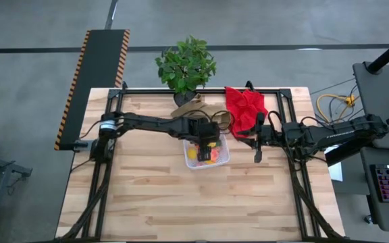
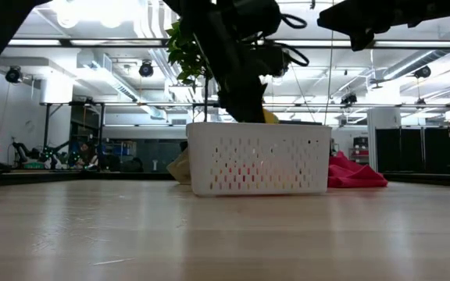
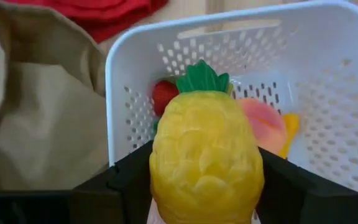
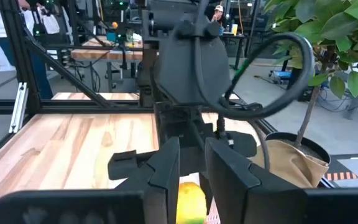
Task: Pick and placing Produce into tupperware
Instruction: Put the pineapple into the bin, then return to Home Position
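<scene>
My left gripper (image 1: pixel 206 138) hangs over the white tupperware (image 1: pixel 225 160), shut on a yellow toy pineapple (image 3: pixel 207 155) with a green crown. In the low view the pineapple (image 2: pixel 269 117) shows just above the tupperware (image 2: pixel 260 168) rim. Inside the container lie a red strawberry (image 3: pixel 165 96), a pink peach (image 3: pixel 263 121) and an orange piece (image 3: pixel 289 127); the high view shows the produce (image 1: pixel 204 155) as a small heap. My right gripper (image 1: pixel 257 145) waits to the right of the container, beside the red cloth. Its fingers stand a narrow gap apart (image 4: pixel 192 180) and hold nothing. My left gripper pinches the pineapple's yellow body (image 3: pixel 166 162) between its two fingers (image 3: pixel 126 183), one on each side. The fingers come from above, slanting down. The green crown (image 3: pixel 202 78) points away from the wrist toward the container's inside. The pineapple is lifted clear of the container's floor.
A crumpled brown paper bag (image 1: pixel 196 108) lies just behind the container, with the red cloth (image 1: pixel 245 108) to its right. A potted plant (image 1: pixel 186 64) stands at the table's far edge. Bare wood lies toward the near edge (image 1: pixel 194 202).
</scene>
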Robot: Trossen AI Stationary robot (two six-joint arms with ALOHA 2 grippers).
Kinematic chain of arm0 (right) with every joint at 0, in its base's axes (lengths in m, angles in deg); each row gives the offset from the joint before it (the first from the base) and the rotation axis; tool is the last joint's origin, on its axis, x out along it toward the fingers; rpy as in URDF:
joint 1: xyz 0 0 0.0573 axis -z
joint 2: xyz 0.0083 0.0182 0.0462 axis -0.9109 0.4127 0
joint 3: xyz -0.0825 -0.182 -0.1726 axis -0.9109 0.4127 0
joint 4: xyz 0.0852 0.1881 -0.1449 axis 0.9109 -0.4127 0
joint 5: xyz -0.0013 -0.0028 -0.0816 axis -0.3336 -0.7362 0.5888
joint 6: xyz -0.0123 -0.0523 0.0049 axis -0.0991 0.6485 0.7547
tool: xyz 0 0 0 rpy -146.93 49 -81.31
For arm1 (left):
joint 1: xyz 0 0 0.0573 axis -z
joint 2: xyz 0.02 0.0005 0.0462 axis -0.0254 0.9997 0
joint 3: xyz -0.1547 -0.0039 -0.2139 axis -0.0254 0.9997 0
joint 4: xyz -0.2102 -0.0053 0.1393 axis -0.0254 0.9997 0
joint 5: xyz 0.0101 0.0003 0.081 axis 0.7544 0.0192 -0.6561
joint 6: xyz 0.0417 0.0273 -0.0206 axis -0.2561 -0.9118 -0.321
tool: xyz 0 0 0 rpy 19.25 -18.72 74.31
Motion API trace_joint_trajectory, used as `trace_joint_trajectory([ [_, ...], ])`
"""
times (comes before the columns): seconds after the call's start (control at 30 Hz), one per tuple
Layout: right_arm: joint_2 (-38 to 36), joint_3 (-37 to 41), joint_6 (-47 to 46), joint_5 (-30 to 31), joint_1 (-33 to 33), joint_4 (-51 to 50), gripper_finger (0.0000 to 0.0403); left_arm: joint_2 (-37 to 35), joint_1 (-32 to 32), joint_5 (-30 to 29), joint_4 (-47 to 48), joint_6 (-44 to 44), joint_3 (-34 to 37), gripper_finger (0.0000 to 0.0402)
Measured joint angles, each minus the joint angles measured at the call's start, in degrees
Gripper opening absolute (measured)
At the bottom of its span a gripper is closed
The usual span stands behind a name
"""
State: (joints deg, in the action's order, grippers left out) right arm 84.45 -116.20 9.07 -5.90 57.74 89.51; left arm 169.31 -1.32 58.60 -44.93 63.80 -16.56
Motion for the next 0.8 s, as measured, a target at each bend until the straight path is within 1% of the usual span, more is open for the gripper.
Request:
trace_joint_trajectory([
  [0.27, 0.0, 0.0, 0.0, 0.0, 0.0, 0.0, 0.007, 0.27, -0.18, 1.36, -1.28, -0.27, 0.74, 0.0276],
  [0.37, 0.0, 0.0, 0.0, 0.0, 0.0, -0.02, 0.007, 0.27, 0.19, 2.55, -1.23, -0.27, 0.66, 0.0289],
  [0.43, 0.0, 0.0, 0.0, 0.02, 0.0, -0.02, 0.007, -0.22, 0.78, 2.72, -1.25, -0.27, 0.64, 0.0289],
  [0.53, 0.0, 0.0, 0.0, 0.02, 0.0, -0.04, 0.007, -2.34, 2.03, 2.79, -1.29, -0.29, 0.64, 0.0277],
  [0.7, 0.0, 0.0, -0.22, 0.02, 0.0, -1.03, 0.007, -7.1, 4.56, 2.79, -3.66, -0.5, 1.04, 0.0241],
  [0.8, 0.0, 0.0, -0.22, 0.02, 0.0, -2.4, 0.007, -9.84, 6.31, 2.78, -8.24, -1.83, 1.41, 0.0216],
])
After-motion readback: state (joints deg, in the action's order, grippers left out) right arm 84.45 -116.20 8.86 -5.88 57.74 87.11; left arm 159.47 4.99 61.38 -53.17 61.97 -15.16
